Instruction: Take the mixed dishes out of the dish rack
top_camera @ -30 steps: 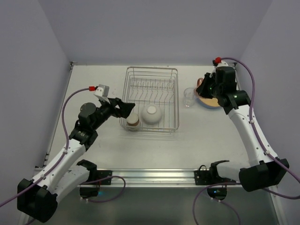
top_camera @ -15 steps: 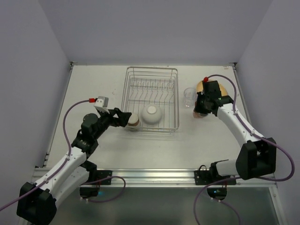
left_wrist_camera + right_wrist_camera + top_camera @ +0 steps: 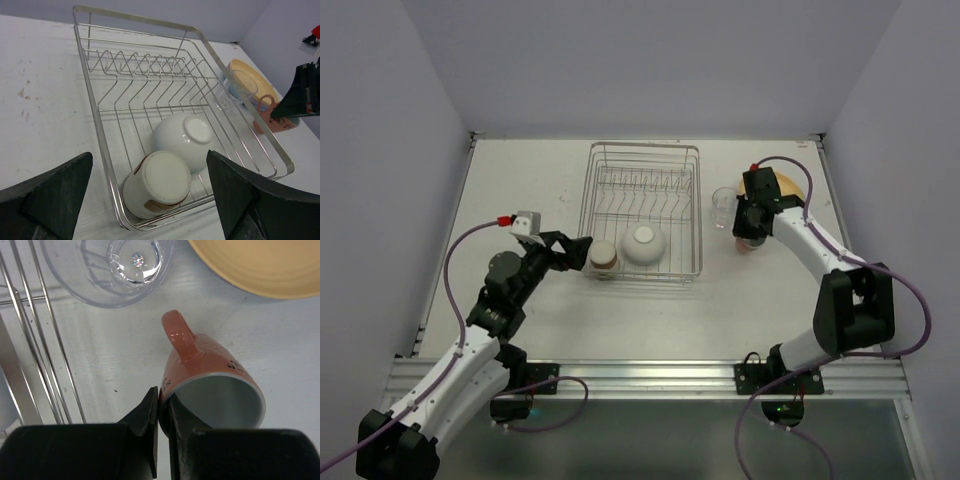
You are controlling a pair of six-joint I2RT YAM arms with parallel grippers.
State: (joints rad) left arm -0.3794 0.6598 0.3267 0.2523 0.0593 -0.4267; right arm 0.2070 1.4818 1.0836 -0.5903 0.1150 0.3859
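Placing salmon-pink mug (image 3: 215,370): rim is pinched between jaws of right gripper (image 3: 164,400); should be seated flat before release.
Small brown cup (image 3: 156,182): is framed between spread jaws of left gripper (image 3: 149,170); should be centred.

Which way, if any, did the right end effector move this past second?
Yes: the right end effector came down beside the clear glass, gripping the mug.

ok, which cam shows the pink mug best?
Right wrist: mug is large near the middle of the frame, rim pinched by the right gripper. Top external shows a pink sliver; left wrist, its handle side past the rack.
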